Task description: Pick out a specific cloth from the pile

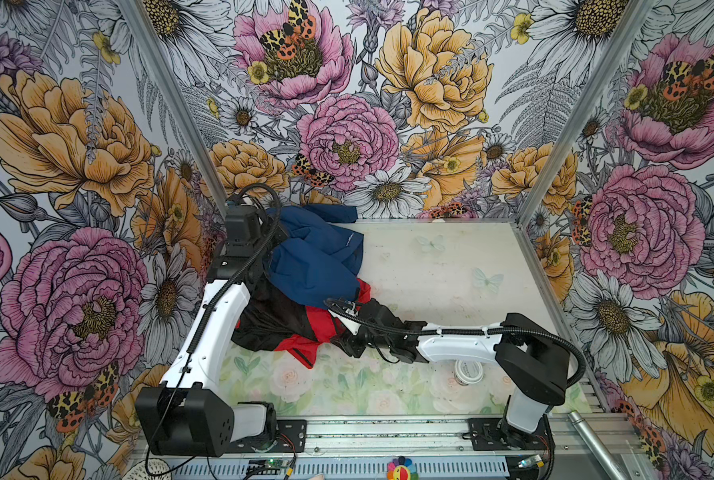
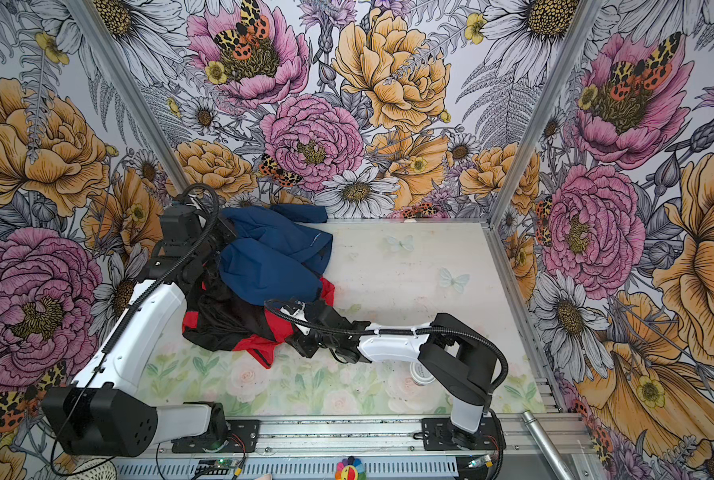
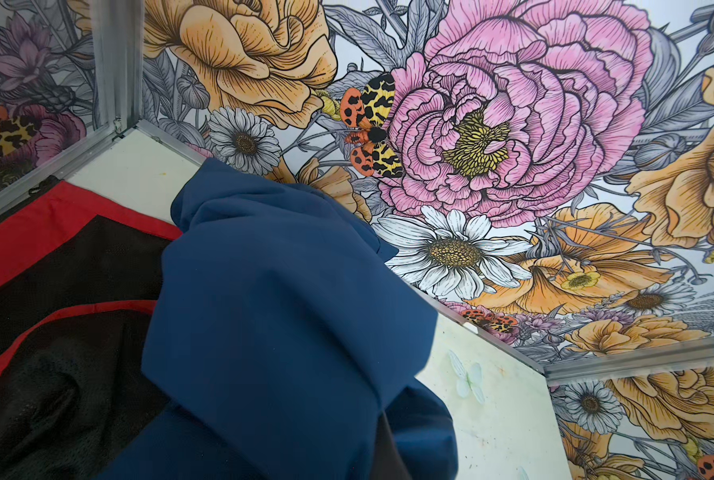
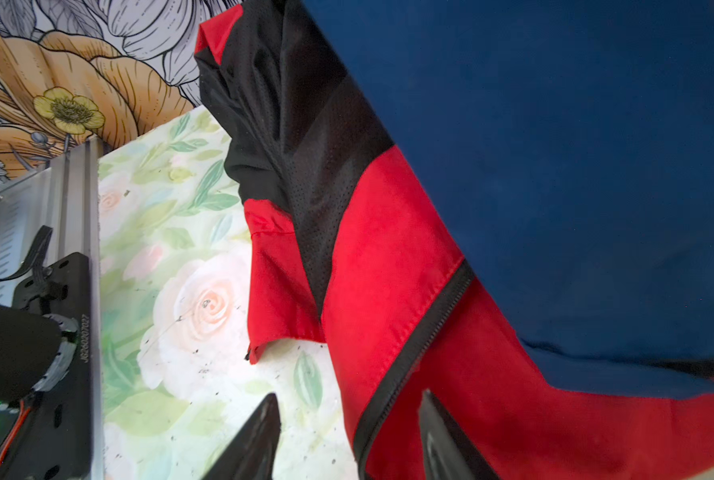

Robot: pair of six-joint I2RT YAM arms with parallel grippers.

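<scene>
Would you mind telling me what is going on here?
A blue jacket lies partly over a red jacket on the table. The right gripper, jaws open, straddles the red jacket's zipper edge, not yet clamped. The left arm reaches into the blue jacket at the back, its gripper hidden.

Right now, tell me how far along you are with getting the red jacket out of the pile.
Done: the right gripper is at the red jacket. In hand: its jaws stand apart on either side of the zipper edge, not yet clamped. Left: grip, then pull it out from under the blue jacket, which lies on top of it.
</scene>
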